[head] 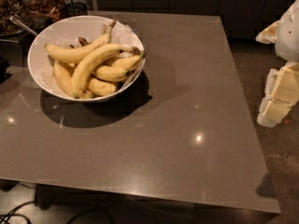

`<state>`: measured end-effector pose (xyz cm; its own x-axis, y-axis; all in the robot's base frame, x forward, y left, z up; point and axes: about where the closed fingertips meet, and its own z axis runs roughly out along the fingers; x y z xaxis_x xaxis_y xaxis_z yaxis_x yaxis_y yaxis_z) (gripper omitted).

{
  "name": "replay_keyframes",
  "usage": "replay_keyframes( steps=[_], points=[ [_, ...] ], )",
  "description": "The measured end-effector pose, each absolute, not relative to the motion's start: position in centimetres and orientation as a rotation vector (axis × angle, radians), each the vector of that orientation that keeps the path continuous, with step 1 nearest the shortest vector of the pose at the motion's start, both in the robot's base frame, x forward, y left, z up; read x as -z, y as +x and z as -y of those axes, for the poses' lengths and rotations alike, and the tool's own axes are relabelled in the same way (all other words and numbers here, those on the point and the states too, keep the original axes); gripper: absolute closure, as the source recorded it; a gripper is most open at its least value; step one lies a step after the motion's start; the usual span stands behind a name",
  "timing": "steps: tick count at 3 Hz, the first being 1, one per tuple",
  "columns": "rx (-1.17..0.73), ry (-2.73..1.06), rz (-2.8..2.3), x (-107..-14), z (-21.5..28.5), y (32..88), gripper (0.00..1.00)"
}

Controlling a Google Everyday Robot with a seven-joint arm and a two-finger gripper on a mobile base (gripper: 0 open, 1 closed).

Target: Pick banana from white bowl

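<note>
While the banana (93, 62) lies arched atop the other bananas (110, 73) in the white bowl (36, 71) at the table's (187, 125) far left, the gripper (279, 96) hangs beyond the table's right edge, well apart from it; its jaws are open.

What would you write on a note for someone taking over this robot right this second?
Gripper: at the far right edge of the view, beyond the table's side and well away from the bowl, holding nothing that can be seen.
Banana: the long arched one, lying on top of the pile in the white bowl, its stem end toward the bowl's right rim. A flatter long banana lies just behind it.
Bowl: on the grey table, at its far left corner.
Done: nothing yet; the banana is untouched.
Left: reach across to the bowl, grip the arched banana, lift it out.
</note>
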<state>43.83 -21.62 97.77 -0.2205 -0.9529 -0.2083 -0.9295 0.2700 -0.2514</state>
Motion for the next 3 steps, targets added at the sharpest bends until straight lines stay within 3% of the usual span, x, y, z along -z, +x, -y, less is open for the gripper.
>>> replay_keyframes(
  steps=[3],
  points=[
    [0.144,-1.934,-2.103,-100.9,16.0,44.4,0.00]
  ],
)
